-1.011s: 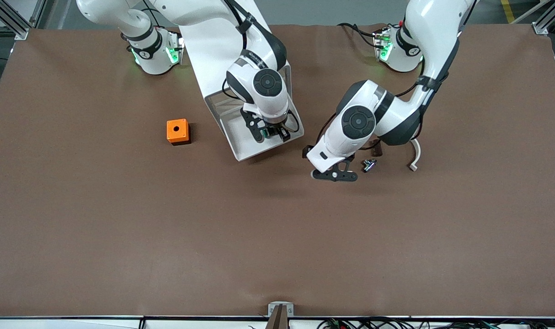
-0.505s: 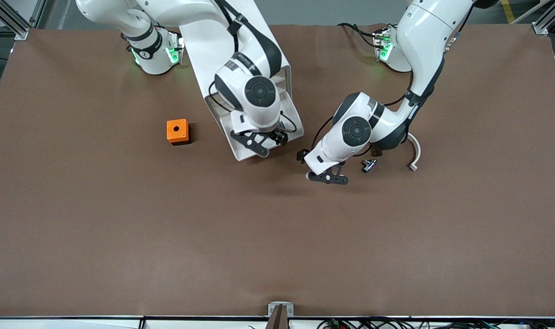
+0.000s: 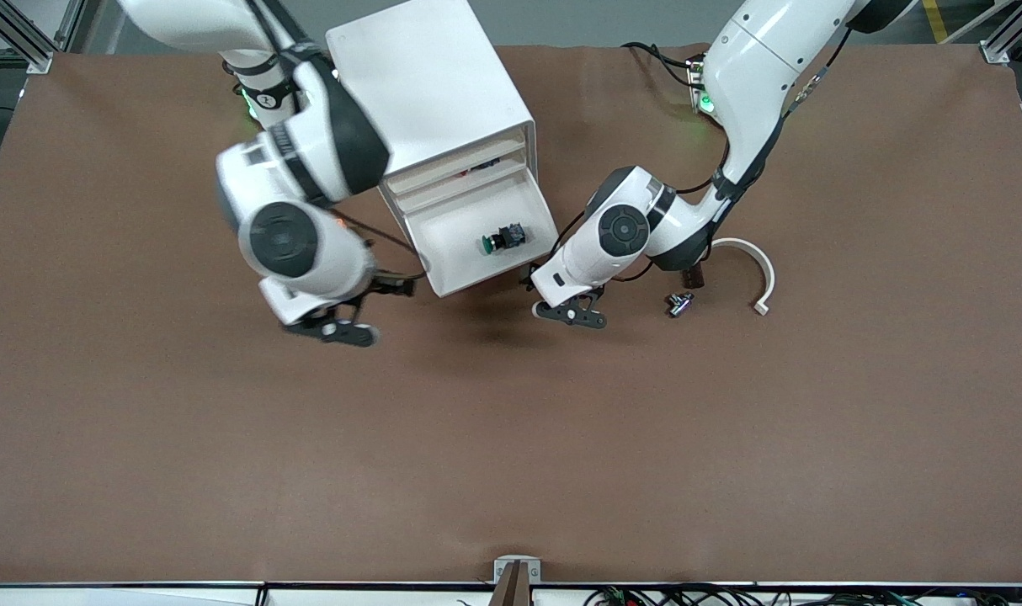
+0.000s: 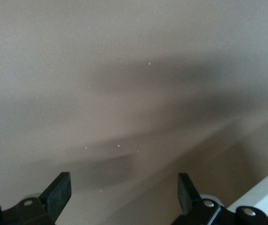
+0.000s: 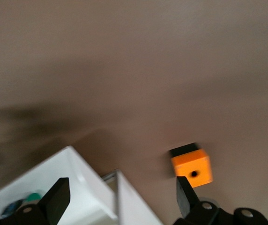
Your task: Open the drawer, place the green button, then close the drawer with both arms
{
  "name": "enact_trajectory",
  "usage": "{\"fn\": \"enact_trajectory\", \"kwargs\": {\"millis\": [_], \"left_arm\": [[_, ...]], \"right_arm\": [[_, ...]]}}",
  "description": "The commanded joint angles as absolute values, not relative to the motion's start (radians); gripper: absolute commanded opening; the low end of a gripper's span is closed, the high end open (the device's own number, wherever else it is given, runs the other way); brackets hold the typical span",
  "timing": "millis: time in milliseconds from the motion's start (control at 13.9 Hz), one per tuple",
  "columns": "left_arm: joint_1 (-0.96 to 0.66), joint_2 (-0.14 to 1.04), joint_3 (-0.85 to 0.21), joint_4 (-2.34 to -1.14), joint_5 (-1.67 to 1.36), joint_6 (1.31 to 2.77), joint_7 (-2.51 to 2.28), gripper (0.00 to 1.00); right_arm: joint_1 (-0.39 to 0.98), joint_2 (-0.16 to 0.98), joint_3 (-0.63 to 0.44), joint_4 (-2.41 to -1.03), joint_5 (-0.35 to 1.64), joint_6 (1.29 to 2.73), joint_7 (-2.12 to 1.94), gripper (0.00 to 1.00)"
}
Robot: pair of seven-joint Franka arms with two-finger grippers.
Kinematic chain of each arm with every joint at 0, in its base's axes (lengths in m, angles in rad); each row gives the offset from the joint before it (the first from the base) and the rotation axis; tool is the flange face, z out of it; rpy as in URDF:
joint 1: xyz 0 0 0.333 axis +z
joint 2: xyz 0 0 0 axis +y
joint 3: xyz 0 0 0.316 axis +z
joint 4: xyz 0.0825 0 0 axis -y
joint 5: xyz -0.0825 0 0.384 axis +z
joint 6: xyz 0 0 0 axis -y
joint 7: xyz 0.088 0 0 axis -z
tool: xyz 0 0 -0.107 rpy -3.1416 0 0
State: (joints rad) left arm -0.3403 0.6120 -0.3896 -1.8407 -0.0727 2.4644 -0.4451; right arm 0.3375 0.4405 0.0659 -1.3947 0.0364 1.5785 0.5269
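The white cabinet stands at the table's back, its lowest drawer pulled out. The button lies on its side in the drawer, green cap toward the right arm's end; its cap also shows in the right wrist view. My right gripper hangs open and empty over the bare table, beside the drawer toward the right arm's end. My left gripper is open and empty, low over the table by the drawer's front corner. In the wrist views, both the right gripper and the left gripper hold nothing.
An orange cube with a hole sits on the table near the cabinet; the right arm hides it in the front view. A white curved piece and a small dark metal part lie toward the left arm's end.
The right gripper opened, left the button in the drawer and swung out toward the right arm's end. The left gripper slid closer to the drawer's front corner.
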Motion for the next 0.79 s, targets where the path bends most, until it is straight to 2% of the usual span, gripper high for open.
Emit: {"fn": "enact_trajectory", "kwargs": {"millis": [0, 433, 722], "left_arm": [[-0.353, 0.612, -0.393, -1.865, -0.089, 2.459, -0.442, 1.0], [-0.394, 0.588, -0.397, -1.871, -0.086, 2.318, -0.586, 1.0], [-0.455, 0.577, -0.399, -1.888, -0.086, 2.315, -0.623, 1.0]], "right_arm": [[0.191, 0.379, 0.091, -1.405, -0.006, 1.534, 0.318, 1.0], [-0.07, 0.264, 0.09, -1.402, -0.023, 1.419, -0.009, 1.0], [-0.141, 0.21, 0.089, -1.399, -0.021, 1.396, -0.012, 1.0]]}}
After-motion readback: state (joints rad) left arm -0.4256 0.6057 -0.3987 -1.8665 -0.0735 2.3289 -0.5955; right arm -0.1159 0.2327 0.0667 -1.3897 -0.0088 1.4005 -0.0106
